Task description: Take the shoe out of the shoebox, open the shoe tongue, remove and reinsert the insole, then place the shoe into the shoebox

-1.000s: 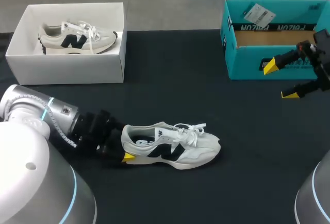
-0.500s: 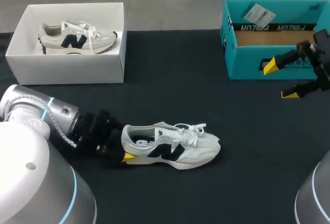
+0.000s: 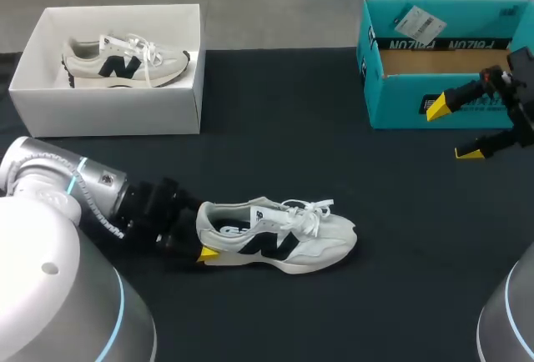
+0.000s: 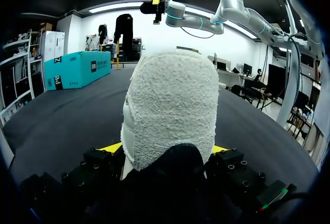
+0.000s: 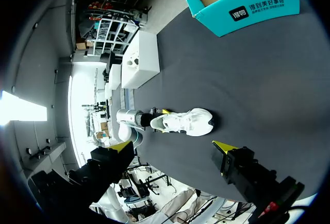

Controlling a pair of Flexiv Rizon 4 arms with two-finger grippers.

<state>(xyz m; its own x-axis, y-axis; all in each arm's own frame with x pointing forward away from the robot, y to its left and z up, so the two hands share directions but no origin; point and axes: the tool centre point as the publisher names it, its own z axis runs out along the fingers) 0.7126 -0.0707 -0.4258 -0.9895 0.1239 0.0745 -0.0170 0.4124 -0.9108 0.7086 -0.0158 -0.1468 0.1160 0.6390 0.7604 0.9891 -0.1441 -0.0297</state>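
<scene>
A white sneaker (image 3: 279, 241) with a dark side logo lies on its sole on the black table (image 3: 275, 128), toe pointing right. My left gripper (image 3: 203, 233) is shut on its heel: in the left wrist view the heel (image 4: 170, 110) fills the space between the fingers, and a yellow tip (image 4: 111, 147) presses against each side. My right gripper (image 3: 452, 130) hangs open and empty in front of the teal shoebox (image 3: 392, 99), far from the shoe. In the right wrist view the sneaker (image 5: 183, 122) lies well ahead of the open right gripper (image 5: 172, 146).
A white open box (image 3: 108, 112) at the back left holds a second matching sneaker (image 3: 125, 62). The teal shoebox at the back right stands open with a bare cardboard floor and a loose tag. Black table stretches between the boxes and the shoe.
</scene>
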